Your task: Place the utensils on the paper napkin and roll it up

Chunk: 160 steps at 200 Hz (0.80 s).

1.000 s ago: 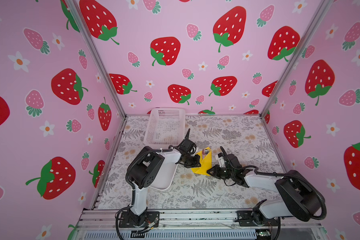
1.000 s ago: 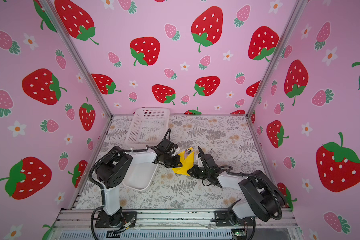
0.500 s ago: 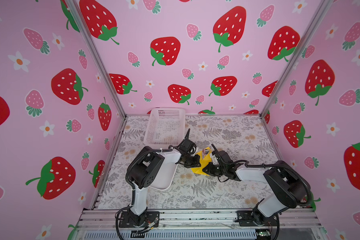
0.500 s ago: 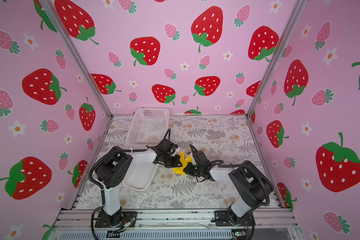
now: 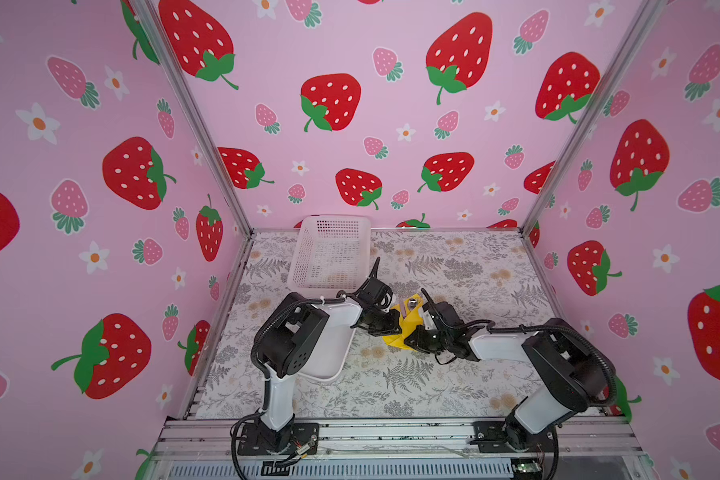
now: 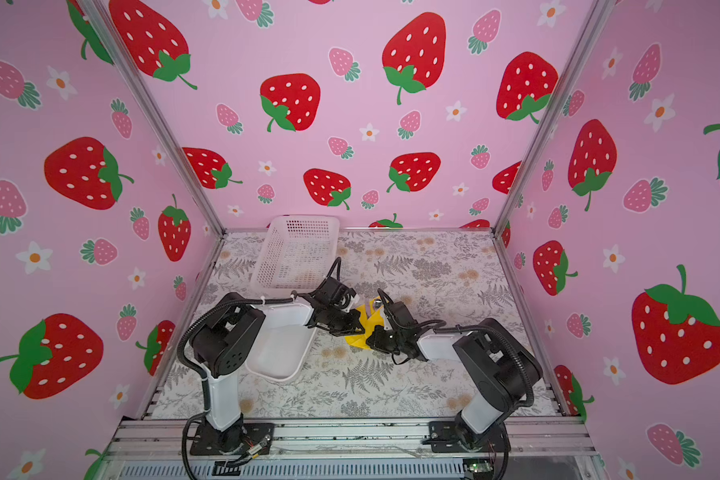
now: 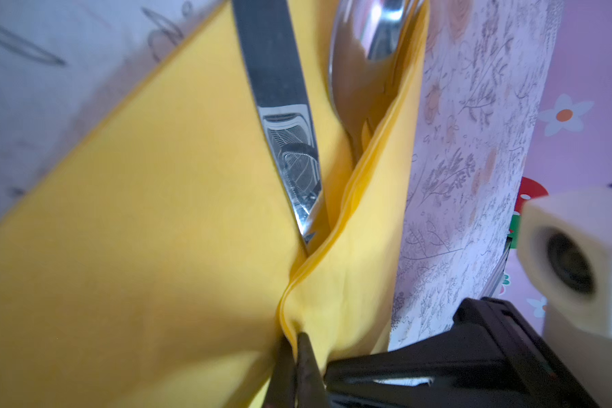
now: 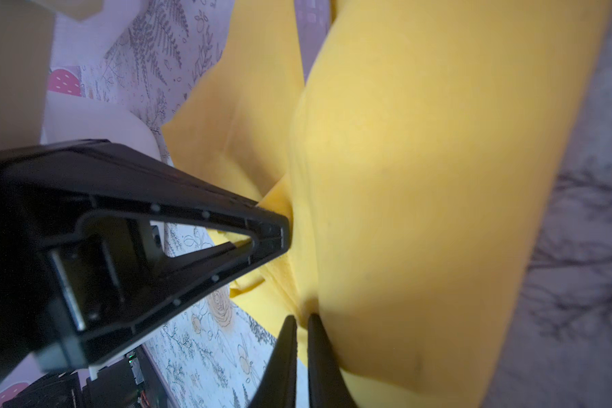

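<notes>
Yellow napkin (image 5: 406,324) is folded over knife (image 7: 280,106) and spoon (image 7: 364,53). Left claw (image 7: 294,339) and right claw (image 8: 301,319) pinch it; next, roll it tight.

Back left blocked by white mesh basket (image 5: 329,253). Near left taken up by white tray (image 5: 327,359), left arm (image 5: 292,345) over it. Centre crowded: left gripper (image 5: 396,329) and right gripper (image 5: 409,340) almost tip to tip at paper napkin (image 5: 410,321), no passing between. Open table (image 5: 466,266) at back right, right side, and front strip by the rail (image 5: 391,432).
</notes>
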Each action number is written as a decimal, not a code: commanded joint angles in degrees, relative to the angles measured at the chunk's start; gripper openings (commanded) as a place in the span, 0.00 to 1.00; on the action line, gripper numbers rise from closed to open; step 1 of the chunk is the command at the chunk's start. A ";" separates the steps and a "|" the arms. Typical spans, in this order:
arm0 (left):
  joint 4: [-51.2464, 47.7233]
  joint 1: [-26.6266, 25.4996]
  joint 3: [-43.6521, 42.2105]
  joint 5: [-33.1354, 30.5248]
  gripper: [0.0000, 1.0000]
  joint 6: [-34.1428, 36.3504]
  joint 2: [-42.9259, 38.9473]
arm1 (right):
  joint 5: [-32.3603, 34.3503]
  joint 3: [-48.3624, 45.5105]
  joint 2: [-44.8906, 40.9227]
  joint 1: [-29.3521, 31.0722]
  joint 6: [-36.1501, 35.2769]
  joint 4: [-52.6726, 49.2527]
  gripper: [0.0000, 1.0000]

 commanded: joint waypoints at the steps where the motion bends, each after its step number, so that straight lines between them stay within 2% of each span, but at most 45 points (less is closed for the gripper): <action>1: -2.90 0.31 -0.70 -2.14 0.00 -0.26 0.32 | 2.18 0.72 -0.60 0.36 -1.28 -3.55 0.12; 18: -2.81 0.39 -0.84 -2.06 0.00 -0.37 0.34 | 2.58 0.87 -0.22 0.37 -0.90 -3.67 0.13; 51: -2.90 0.33 -0.82 -2.22 0.00 -0.39 0.32 | -0.62 1.04 -0.69 0.35 0.77 1.41 0.13; 90: -2.94 0.37 -0.96 -2.29 0.00 -0.46 0.11 | 3.24 4.15 2.19 0.37 0.48 -2.79 0.13; 160: -3.01 0.39 -0.82 -2.40 0.00 -0.54 -0.29 | 1.39 -0.03 -0.66 0.61 1.12 -2.03 0.13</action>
